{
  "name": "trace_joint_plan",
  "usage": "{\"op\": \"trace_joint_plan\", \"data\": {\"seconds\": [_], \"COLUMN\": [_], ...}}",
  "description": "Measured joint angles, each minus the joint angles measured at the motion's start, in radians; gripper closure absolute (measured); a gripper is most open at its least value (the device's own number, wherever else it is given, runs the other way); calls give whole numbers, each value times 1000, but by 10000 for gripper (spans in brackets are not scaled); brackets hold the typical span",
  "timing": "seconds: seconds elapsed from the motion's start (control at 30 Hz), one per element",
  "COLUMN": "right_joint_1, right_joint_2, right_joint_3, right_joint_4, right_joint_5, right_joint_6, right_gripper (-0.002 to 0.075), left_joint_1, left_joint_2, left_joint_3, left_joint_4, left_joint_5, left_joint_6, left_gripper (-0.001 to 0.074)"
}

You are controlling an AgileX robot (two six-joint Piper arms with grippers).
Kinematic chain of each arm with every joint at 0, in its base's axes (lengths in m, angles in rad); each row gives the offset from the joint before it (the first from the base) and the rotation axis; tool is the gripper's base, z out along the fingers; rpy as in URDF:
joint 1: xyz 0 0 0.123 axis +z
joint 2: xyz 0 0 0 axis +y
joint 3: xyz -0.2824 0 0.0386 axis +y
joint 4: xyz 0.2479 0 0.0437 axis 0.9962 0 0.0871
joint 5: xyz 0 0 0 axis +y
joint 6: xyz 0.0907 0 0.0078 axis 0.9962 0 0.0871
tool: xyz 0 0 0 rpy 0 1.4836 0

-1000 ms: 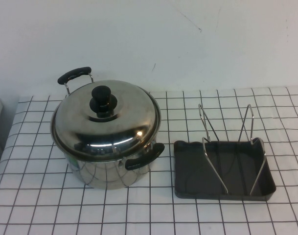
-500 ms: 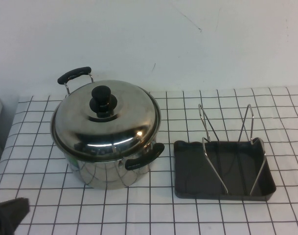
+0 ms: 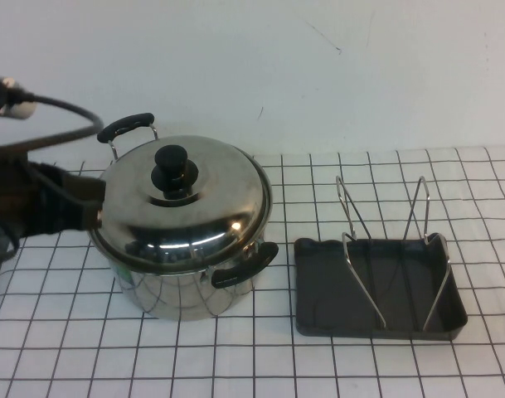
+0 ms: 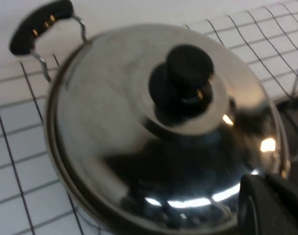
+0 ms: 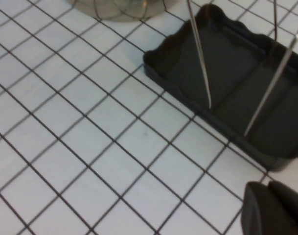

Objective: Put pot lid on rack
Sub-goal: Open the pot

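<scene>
The pot lid (image 3: pixel 182 203), domed shiny steel with a black knob (image 3: pixel 172 162), sits on the steel pot (image 3: pixel 182 286) at the table's left. It fills the left wrist view (image 4: pixel 139 132). My left gripper (image 3: pixel 88 211) hovers just left of the lid rim, fingers together and empty; it shows in the left wrist view (image 4: pixel 271 205). The rack (image 3: pixel 385 249), silver wire prongs in a dark grey tray (image 3: pixel 318 286), stands to the right of the pot, empty. My right gripper (image 5: pixel 271 208) is out of the high view, shut over the cloth in front of the tray (image 5: pixel 188 68).
The pot has two black handles, one at the back left (image 3: pixel 126 126) and one at the front right (image 3: pixel 245 265). A white cloth with a black grid (image 3: pixel 235 365) covers the table. A white wall (image 3: pixel 318 66) stands behind.
My left arm has come into the high view from the lower left and moved up beside the pot's left side. The lid, pot and rack have not moved.
</scene>
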Motion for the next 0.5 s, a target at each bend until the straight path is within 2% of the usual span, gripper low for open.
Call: {"op": "trace_joint_plan", "data": {"seconds": [0.13, 0.23, 0.4, 0.47, 0.5], "right_joint_1": [0, 0, 0, 0, 0], "right_joint_2": [-2, -2, -2, -2, -2], "right_joint_3": [9, 9, 9, 9, 9], "right_joint_4": [102, 127, 133, 135, 135], "right_joint_5": [-27, -47, -54, -54, -54], "right_joint_6": [-99, -130, -142, -142, -142], "right_gripper": [729, 729, 729, 729, 729], "left_joint_1": [0, 0, 0, 0, 0], "left_joint_2": [101, 157, 225, 255, 273], "left_joint_3": [-31, -33, -35, -35, -35], "left_joint_4": [-79, -219, -530, -643, -709], "left_joint_5": [-97, -129, -133, -136, -138], "left_joint_6": [138, 355, 746, 844, 887], "left_gripper": [729, 637, 282, 174, 144]}}
